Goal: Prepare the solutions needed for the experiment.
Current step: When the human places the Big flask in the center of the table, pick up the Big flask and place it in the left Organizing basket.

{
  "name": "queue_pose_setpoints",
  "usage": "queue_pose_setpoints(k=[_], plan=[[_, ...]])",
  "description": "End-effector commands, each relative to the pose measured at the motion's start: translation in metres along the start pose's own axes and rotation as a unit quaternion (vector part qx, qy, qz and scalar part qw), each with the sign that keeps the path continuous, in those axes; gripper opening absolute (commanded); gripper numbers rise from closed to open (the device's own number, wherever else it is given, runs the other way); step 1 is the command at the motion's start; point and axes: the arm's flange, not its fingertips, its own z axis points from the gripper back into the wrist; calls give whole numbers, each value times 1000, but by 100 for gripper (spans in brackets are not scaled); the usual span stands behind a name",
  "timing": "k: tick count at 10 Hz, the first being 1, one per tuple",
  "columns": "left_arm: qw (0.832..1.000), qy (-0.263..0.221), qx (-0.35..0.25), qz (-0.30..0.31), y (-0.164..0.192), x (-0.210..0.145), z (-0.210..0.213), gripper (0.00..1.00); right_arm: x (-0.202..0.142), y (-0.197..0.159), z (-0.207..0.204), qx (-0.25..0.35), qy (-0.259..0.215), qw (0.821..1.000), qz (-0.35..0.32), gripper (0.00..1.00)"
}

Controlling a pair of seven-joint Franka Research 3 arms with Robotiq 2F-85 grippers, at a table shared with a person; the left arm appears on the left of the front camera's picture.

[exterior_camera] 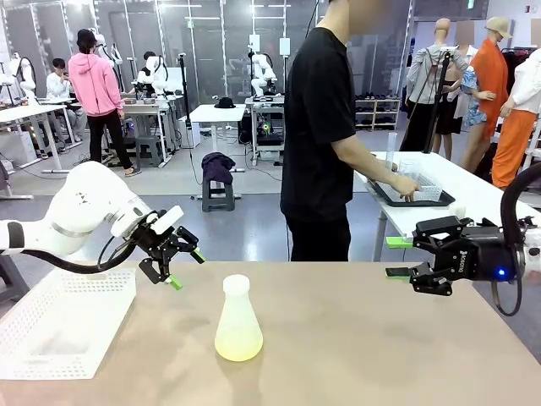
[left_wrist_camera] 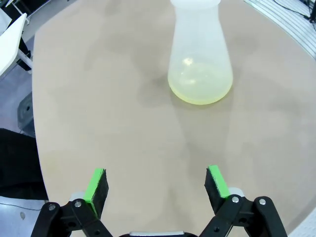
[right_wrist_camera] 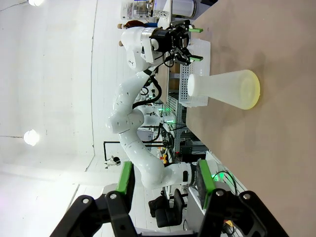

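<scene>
Tan table (exterior_camera: pixel 355 355), flask (exterior_camera: pixel 237 320) with yellow solutions (left_wrist_camera: pixel 200 91), no readable label

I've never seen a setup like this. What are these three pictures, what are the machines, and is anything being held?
Two white robot arms share a beige table. The front picture looks across it; the others come from cameras on each wrist. The left end effector is open and empty. The right end effector holds nothing, its fingers apart. Between them stands a translucent conical flask with a shallow layer of pale yellow liquid. A white perforated tray lies at the left. A person in black stands beyond.
</scene>
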Motion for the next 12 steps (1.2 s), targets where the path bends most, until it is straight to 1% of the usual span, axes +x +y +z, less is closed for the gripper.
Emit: queue_pose_setpoints(k=[1, 2, 3, 5, 6, 7, 8, 9, 11, 12], plan=[[1000, 2, -7, -1, 1, 4, -3, 100, 0, 1, -1, 2, -1, 1000, 3, 64], [999, -43, -17, -4, -4, 16, -9, 100, 0, 1, -1, 2, -1, 1000, 3, 64], [997, -70, -23, -16, -10, 31, -15, 100, 0, 1, -1, 2, -1, 1000, 3, 64], [994, -102, -29, -18, -22, 54, -25, 100, 0, 1, -1, 2, -1, 1000, 3, 64], [994, -104, -39, -16, -32, 66, -32, 100, 0, 1, -1, 2, -1, 1000, 3, 64], [994, -95, -46, -9, -41, 72, -40, 100, 0, 1, -1, 2, -1, 1000, 3, 64], [996, -84, -39, 2, -45, 70, -47, 100, 0, 1, -1, 2, -1, 1000, 3, 64], [995, -90, -28, 10, -45, 66, -52, 100, 0, 1, -1, 2, -1, 1000, 3, 64], [989, -147, -19, 29, -46, 62, -63, 100, 0, 1, -1, 2, -1, 1000, 3, 64], [994, -104, -43, 2, -42, 65, -54, 100, 0, 1, -1, 2, -1, 1000, 3, 64]])
